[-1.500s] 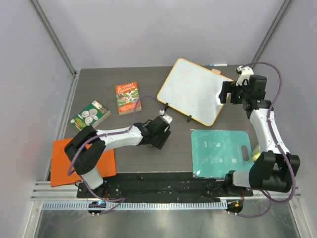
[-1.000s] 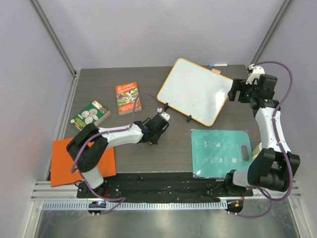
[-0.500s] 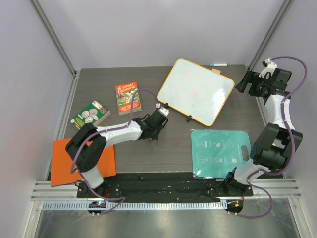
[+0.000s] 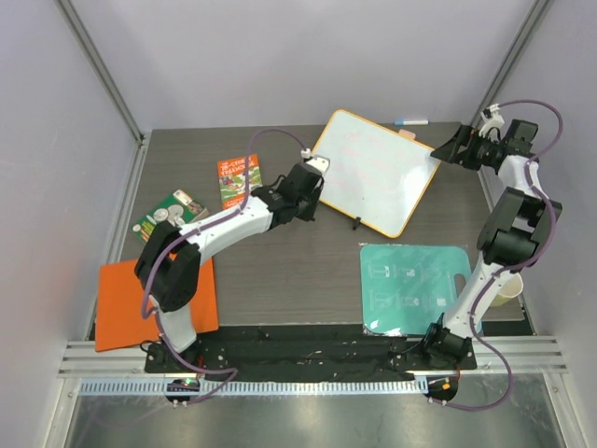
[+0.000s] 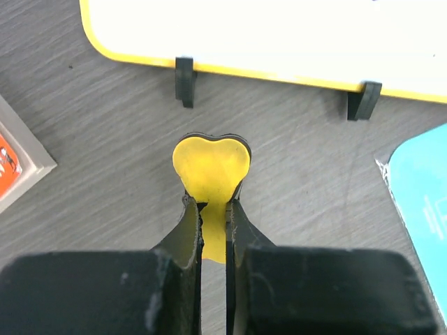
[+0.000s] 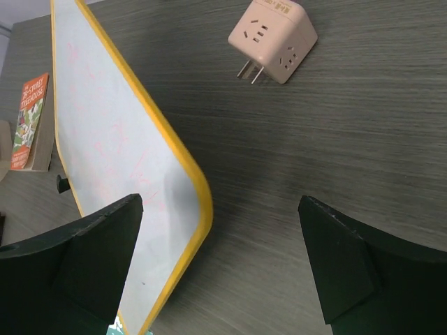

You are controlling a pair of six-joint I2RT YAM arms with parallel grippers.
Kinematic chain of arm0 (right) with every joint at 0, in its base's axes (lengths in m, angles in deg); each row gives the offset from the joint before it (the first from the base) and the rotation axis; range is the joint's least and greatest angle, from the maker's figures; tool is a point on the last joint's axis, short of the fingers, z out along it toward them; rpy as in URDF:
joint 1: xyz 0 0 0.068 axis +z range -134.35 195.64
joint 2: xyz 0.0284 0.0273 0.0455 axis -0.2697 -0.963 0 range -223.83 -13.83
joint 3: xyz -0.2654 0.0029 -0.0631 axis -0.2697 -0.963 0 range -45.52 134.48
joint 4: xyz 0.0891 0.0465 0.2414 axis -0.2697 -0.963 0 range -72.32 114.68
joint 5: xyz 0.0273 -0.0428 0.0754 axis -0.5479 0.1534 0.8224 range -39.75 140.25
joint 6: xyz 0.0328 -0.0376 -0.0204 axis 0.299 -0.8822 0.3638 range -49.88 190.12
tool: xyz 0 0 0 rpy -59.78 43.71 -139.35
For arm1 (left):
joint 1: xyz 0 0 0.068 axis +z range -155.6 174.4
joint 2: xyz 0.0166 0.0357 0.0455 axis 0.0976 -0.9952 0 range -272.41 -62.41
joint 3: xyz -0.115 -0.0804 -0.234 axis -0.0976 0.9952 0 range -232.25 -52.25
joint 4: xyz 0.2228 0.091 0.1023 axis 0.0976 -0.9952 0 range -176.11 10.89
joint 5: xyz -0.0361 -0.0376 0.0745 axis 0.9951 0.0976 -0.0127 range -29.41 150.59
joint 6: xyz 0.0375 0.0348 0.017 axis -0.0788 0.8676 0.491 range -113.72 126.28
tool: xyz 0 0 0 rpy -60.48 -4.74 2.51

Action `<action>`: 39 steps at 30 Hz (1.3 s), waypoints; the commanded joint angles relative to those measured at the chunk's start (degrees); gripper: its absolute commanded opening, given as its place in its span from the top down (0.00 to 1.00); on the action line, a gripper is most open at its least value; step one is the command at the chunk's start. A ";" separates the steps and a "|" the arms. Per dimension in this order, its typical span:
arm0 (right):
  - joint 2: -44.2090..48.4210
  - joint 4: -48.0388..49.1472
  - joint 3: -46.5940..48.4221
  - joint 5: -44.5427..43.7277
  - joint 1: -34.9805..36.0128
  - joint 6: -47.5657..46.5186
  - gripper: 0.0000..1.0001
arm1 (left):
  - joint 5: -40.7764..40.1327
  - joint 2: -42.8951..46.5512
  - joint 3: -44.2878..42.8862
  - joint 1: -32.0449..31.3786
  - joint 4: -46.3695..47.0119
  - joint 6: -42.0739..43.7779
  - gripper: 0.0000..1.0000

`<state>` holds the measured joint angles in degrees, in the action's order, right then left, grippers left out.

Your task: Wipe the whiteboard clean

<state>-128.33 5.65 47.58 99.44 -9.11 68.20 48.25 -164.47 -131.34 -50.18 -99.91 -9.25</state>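
Note:
The whiteboard point(image 4: 371, 170) has a yellow rim and faint pink marks, and lies tilted at the back of the table. My left gripper point(image 4: 307, 196) is at its near-left corner, shut on a yellow heart-shaped eraser point(image 5: 211, 162). In the left wrist view the eraser is over bare table, just short of the whiteboard point(image 5: 279, 31) rim, between two black feet point(image 5: 184, 81). My right gripper point(image 4: 451, 149) is open at the board's right corner. In the right wrist view the right gripper point(image 6: 220, 262) straddles the whiteboard point(image 6: 105, 146) rim, nothing held.
A pink plug adapter point(image 6: 274, 40) and a marker point(image 4: 410, 121) lie behind the board. A teal mat point(image 4: 415, 285) lies at the near right with a paper cup point(image 4: 508, 289) beside it. Two books point(image 4: 241, 182) point(image 4: 168, 217) and an orange mat point(image 4: 121, 308) are on the left.
My left arm has carried the eraser from mid-table up to the board's near-left corner. My right gripper has pulled back off the board to its right corner.

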 commanded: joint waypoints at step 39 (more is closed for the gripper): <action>-10.04 -0.92 4.02 27.89 1.20 -6.00 0.79 | 3.64 -20.64 -33.59 5.47 -1.44 3.66 1.00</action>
<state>-141.49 4.19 52.61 125.76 -8.23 65.89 53.12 -185.19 -163.34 -45.13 -103.76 -6.67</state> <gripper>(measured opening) 0.278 0.058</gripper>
